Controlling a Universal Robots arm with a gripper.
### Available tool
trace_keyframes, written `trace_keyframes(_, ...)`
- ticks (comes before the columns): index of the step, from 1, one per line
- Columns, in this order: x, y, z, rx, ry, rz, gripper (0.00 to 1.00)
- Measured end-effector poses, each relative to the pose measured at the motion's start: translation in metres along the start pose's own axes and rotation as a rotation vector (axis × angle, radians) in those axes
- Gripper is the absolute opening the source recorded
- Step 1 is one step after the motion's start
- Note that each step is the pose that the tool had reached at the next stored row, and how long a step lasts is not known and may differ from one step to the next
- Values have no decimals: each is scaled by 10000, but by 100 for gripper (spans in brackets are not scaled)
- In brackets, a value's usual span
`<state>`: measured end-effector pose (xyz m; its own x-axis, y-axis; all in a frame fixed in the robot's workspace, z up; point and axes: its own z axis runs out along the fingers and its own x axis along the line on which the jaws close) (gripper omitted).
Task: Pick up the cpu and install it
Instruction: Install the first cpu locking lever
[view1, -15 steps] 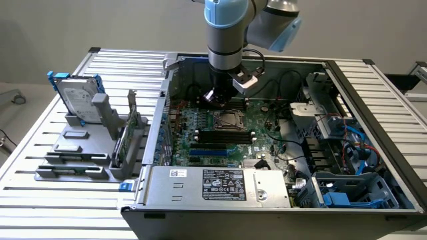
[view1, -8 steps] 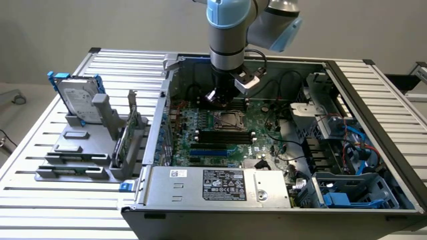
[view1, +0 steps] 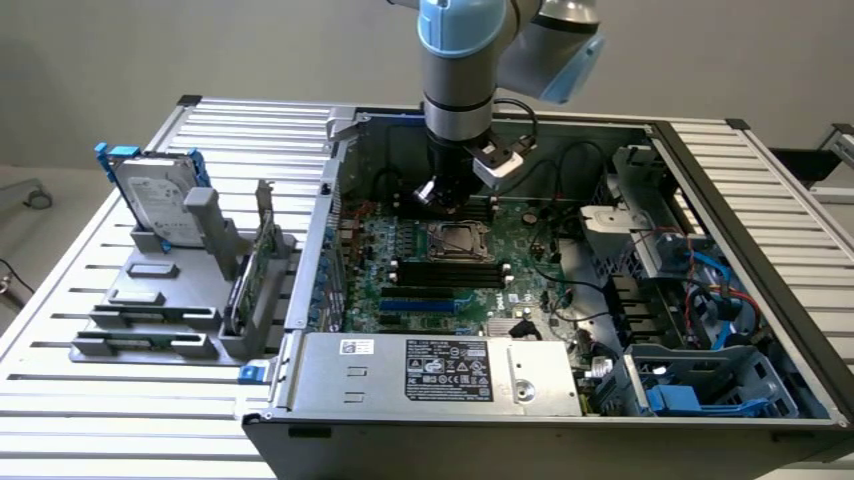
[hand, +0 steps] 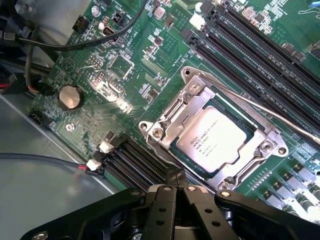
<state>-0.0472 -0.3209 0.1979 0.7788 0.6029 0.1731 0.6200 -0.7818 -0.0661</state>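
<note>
From my station I see the arm reaching down into the open computer case (view1: 747, 300), which sits on the slatted table (view1: 80, 400). The end effector (view1: 447, 190) hangs over the far part of the green motherboard (view1: 441, 270), just beyond the square socket (view1: 458, 241), and through the wrist camera I see its black fingers (hand: 175, 180) pressed together with nothing between them. The cpu (hand: 212, 140) lies inside the metal-framed socket (hand: 172, 112), its silvery top plate facing up with printed text on it, flat and square to the frame; the end effector (hand: 175, 177) is above the board just beside one edge of that frame and does not touch the chip. A thin metal lever (hand: 280, 117) runs along one side of the socket. Black memory slots (view1: 447, 272) lie on the near side of the socket in the exterior view, and a round coin battery (hand: 69, 96) sits on the board apart from the socket. The power supply (view1: 441, 370), with its label up, fills the near edge of the case. Well apart, on the exterior view's left, a grey rack (view1: 160, 300) on the table carries a silver hard drive (view1: 154, 200) with blue brackets, standing upright at its far end.
</note>
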Motion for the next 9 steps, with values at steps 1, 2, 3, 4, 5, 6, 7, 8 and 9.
trace_keyframes(1, 4, 3, 1, 0, 0, 0, 11)
trace_keyframes(2, 9, 7, 1, 0, 1, 0, 11)
trace_keyframes(3, 13, 10, 2, 0, 0, 0, 11)
trace_keyframes(4, 19, 14, 2, 0, 0, 0, 11)
trace_keyframes(5, 24, 18, 3, 0, 0, 0, 11)
trace_keyframes(6, 28, 22, 3, 0, -1, 0, 11)
trace_keyframes(7, 33, 25, 4, 0, 0, 0, 11)
trace_keyframes(8, 38, 29, 5, 0, 0, 0, 11)
trace_keyframes(9, 42, 33, 5, 0, -1, 0, 11)
